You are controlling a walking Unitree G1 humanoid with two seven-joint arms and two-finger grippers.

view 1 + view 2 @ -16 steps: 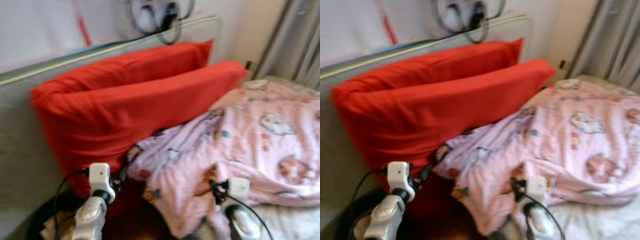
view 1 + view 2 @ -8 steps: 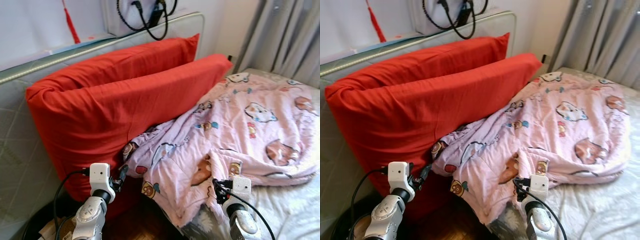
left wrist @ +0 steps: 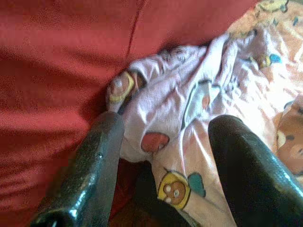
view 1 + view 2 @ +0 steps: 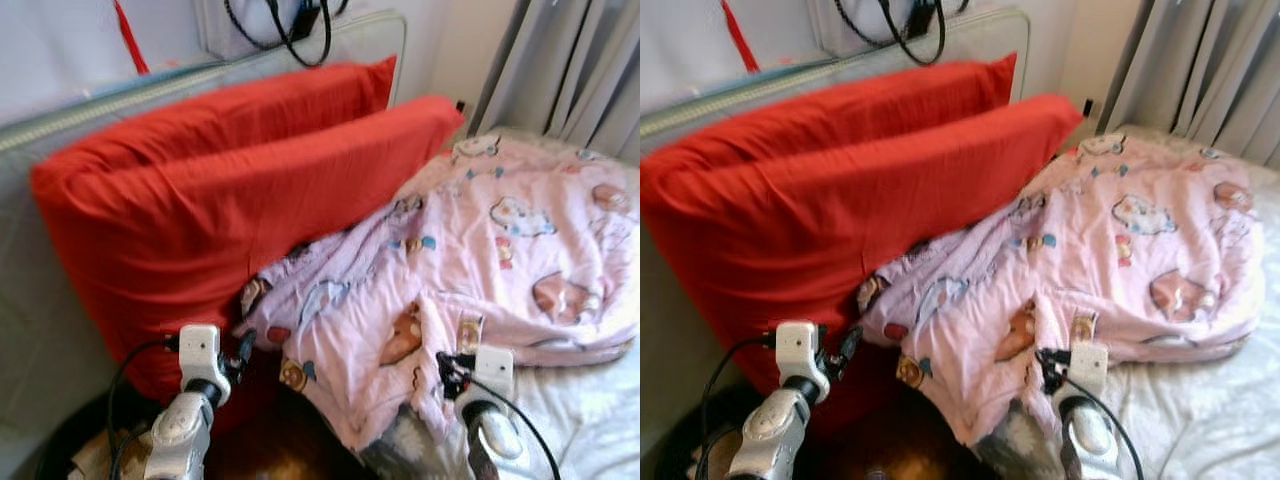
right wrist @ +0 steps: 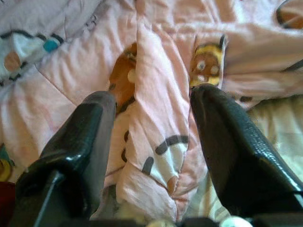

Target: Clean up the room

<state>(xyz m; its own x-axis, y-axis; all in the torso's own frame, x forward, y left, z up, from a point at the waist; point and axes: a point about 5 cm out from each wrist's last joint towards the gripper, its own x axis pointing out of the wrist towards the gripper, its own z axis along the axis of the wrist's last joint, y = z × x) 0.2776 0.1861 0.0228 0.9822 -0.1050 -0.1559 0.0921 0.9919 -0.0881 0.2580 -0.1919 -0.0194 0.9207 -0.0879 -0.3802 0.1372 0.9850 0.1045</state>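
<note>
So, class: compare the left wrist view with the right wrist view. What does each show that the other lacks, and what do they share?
Left wrist view: the red pillow behind the blanket's edge, and a dark gap under that edge, seen past the open left gripper.

Right wrist view: a raised fold of the blanket running between the open right gripper fingers, and pale bedsheet beside it.

Both: the pink cartoon-print blanket, and two black fingers spread apart with nothing held.
</note>
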